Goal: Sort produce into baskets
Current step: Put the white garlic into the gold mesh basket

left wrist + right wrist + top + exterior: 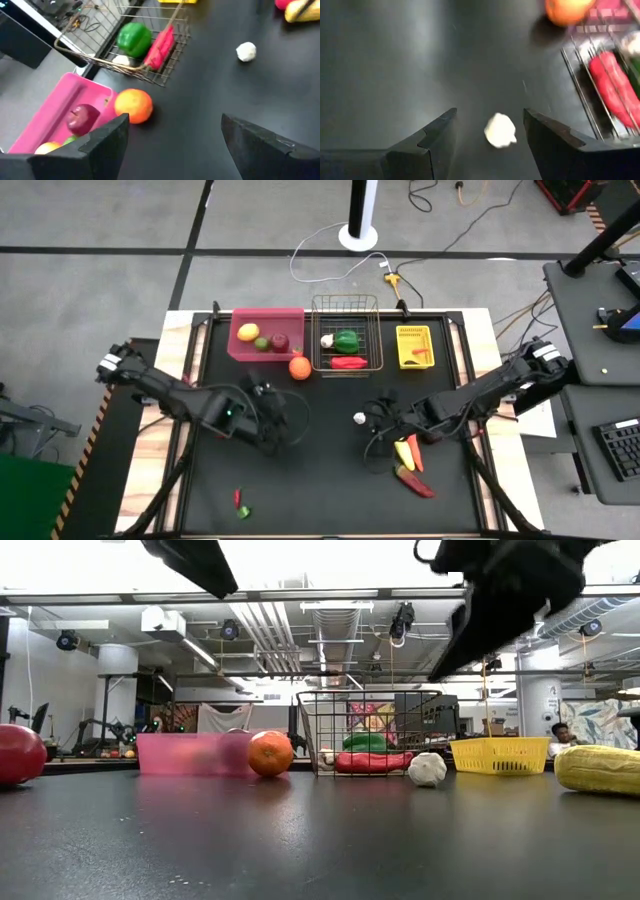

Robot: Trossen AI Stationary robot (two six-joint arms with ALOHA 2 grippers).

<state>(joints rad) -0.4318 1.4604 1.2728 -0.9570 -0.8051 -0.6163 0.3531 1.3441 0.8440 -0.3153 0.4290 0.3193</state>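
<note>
Right gripper [490,130], fingers apart and empty, hovers over the white garlic [500,131] lying on the table [320,470] before the wire basket [346,366]. Left gripper [172,137] waits open near the orange [133,105]. Risk: the round garlic may squirt sideways if the fingers close off-centre.

The high view looks straight down on the whole black table [330,480]; the low view sits at tabletop level, facing the far baskets. Both wrist views look down closely, sharing the round orange fruit [133,105] and white garlic bulb [500,130].
</note>
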